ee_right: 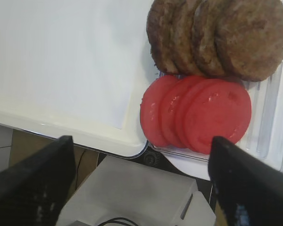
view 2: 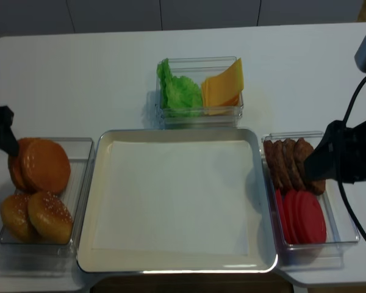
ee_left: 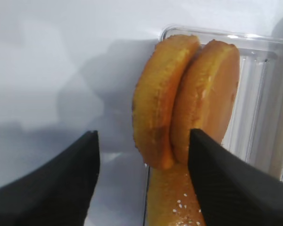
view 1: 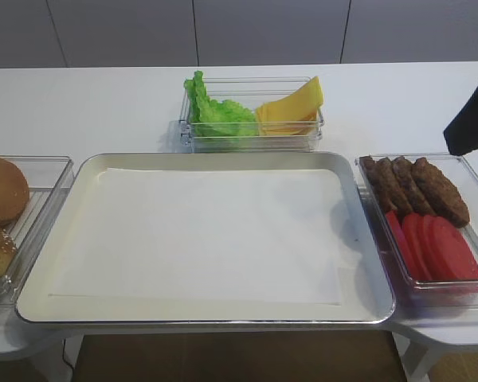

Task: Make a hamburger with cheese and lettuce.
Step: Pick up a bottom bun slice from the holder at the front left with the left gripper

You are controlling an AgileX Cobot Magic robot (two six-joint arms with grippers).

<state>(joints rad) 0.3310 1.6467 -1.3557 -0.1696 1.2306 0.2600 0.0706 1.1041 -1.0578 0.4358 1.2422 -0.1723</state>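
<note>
Two high cameras looked down on the tray (view 1: 207, 239): one from its near edge at a slant, the realsense one steeper and farther. Both shared it. The right wrist camera sat close above the tray's right corner; the left wrist camera faced buns (ee_left: 184, 99) beyond its left.

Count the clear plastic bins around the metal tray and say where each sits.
3. One bin left of the tray holds buns, one behind it holds lettuce and cheese, one on the right holds patties and tomato slices. None appears hidden.
</note>
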